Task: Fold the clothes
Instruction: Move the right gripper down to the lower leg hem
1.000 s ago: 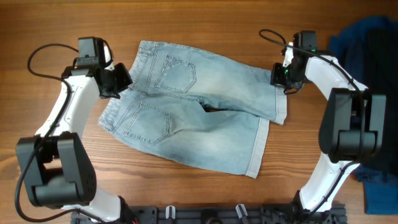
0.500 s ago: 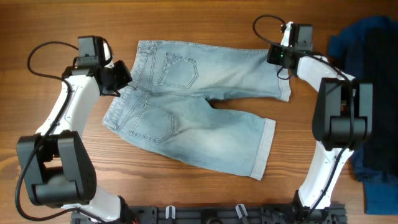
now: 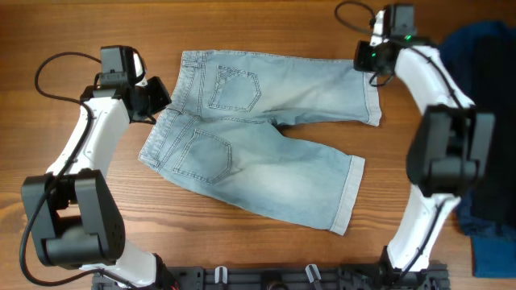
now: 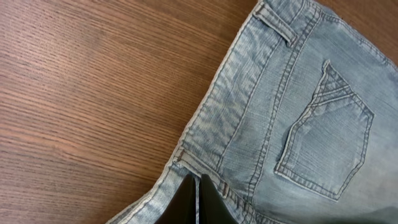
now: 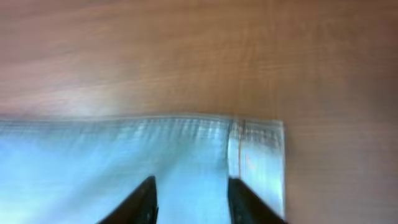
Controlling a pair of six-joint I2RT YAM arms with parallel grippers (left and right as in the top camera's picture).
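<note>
**Ana:** What lies on the wood-grain table (image 3: 258,24)?

**Ben:** One pair of faded light-blue denim shorts (image 3: 266,153), spread flat over the middle with the back side up. The waistband (image 3: 165,133) is toward the left edge and the two legs splay toward the right. At the right edge is a soft heap of dark garments (image 3: 484,48), navy and black. How many pieces it holds cannot be told.

**Ana:** And the stitching?

**Ben:** There are two five-sided back pockets (image 3: 234,89) and two cuffed hems (image 3: 348,197). The left wrist view shows one belt loop (image 4: 277,28).

**Ana:** What about the claws?

**Ben:** There are two. The left gripper (image 3: 153,103) is shut and empty above the table, by the waistband's edge. The right gripper (image 3: 372,60) is near the far edge, at the far leg's cuff. Its fingers (image 5: 148,193) are narrowly parted over the cloth and grip nothing.
</note>
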